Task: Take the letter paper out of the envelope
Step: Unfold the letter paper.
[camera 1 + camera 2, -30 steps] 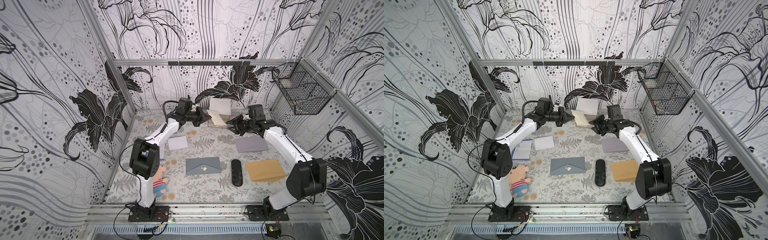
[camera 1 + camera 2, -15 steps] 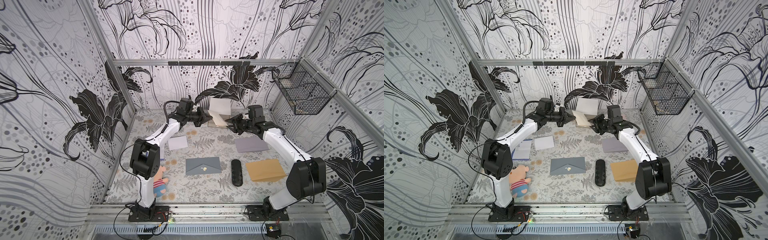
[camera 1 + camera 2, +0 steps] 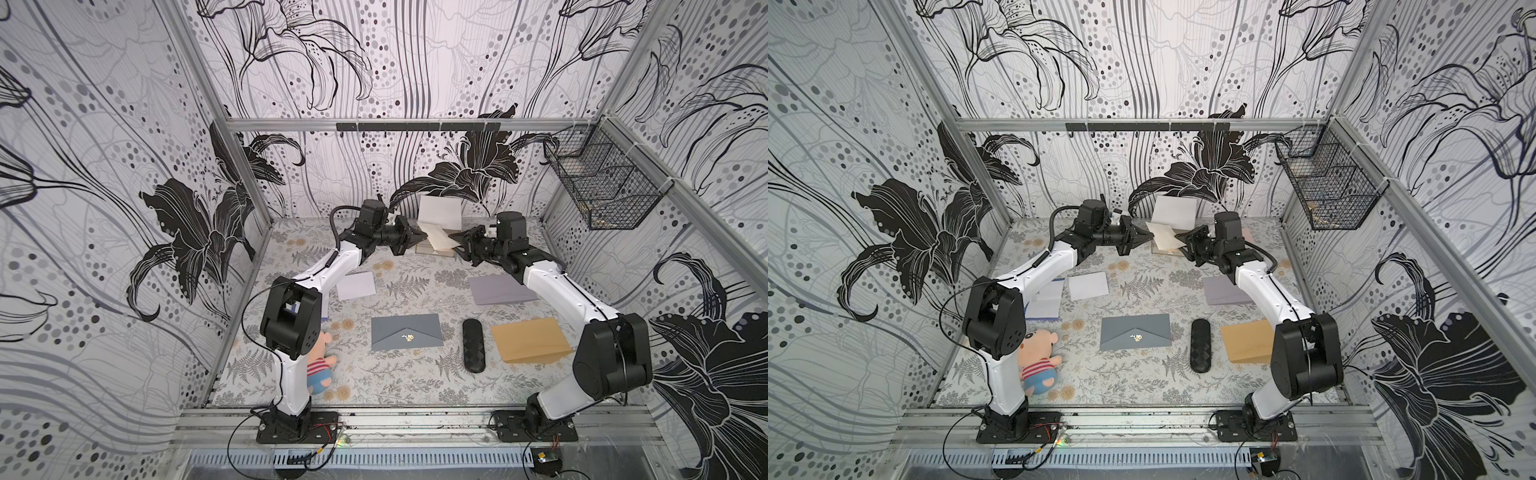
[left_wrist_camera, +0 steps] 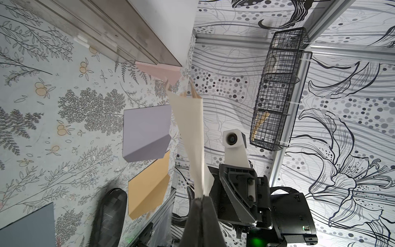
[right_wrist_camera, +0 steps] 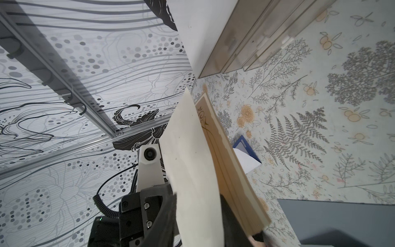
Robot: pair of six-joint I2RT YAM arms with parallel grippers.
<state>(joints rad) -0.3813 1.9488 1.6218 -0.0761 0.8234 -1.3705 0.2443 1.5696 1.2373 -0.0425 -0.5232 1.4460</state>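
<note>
1. The left gripper (image 3: 420, 237) reached over the back of the table (image 3: 415, 376). In the left wrist view its fingers (image 4: 193, 224) were pressed together, pinching 1 end of the cream envelope (image 4: 190, 128).
2. The envelope hung in the air between the 2 grippers in both top views, near a clear stand (image 5: 245, 47) by the back wall.
3. The right gripper (image 3: 456, 243) faced the left one from the envelope's other end. Its fingers stood on either side of that end with a gap between them. Whether they pressed the paper could not be told.
4. The letter paper (image 5: 230, 171), tan with a dark drawn border, lay close against the cream sheet, its layered edge exposed in the right wrist view. How far out it sat could not be told.
5. Nearer the arm bases lay a grey envelope (image 3: 405, 331), a black case (image 3: 473, 345) just beside it and a brown envelope (image 3: 530, 340).
6. A lilac envelope (image 3: 500, 289) and a white sheet (image 3: 356, 285) lay further back, well apart. A plush toy (image 3: 318, 365) rested against the left arm's base.
</note>
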